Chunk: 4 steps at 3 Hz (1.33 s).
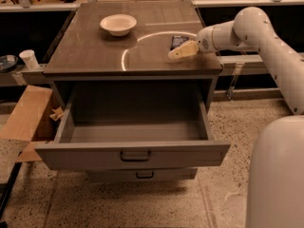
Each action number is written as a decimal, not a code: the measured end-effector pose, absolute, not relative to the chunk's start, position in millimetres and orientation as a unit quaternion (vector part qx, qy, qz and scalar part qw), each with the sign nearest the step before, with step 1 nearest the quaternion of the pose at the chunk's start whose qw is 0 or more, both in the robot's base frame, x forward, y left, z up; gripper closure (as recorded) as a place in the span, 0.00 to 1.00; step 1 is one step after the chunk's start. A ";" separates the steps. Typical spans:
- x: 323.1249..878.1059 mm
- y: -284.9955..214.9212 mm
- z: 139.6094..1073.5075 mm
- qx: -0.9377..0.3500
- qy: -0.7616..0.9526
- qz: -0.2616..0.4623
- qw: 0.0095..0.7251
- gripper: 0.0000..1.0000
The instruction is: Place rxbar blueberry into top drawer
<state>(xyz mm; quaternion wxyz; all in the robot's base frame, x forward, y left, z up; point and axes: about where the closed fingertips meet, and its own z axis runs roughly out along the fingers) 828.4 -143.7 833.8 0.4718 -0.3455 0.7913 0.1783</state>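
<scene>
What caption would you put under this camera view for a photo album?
The robot's gripper sits next to the rxbar blueberry on the cabinet top, with the top drawer open below.

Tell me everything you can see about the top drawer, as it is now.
The top drawer is wide, deep and grey, metal by its look, with a dark bar handle at the middle of its front. It stands pulled far out of the cabinet, level, above the smaller lower drawer. The rxbar blueberry is not in it; it lies on the cabinet's top, with the gripper close beside it. The gripper does not touch the drawer.
</scene>
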 end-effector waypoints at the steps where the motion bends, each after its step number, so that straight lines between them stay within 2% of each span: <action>1: 848.7 -138.9 832.2 -0.323 0.796 0.175 0.482 0.00; 2: 857.7 -132.4 830.7 -0.318 0.797 0.172 0.483 0.00; 3: 862.1 -125.4 824.4 -0.318 0.802 0.173 0.476 0.19; 4: 864.7 -120.3 822.6 -0.317 0.803 0.173 0.474 0.42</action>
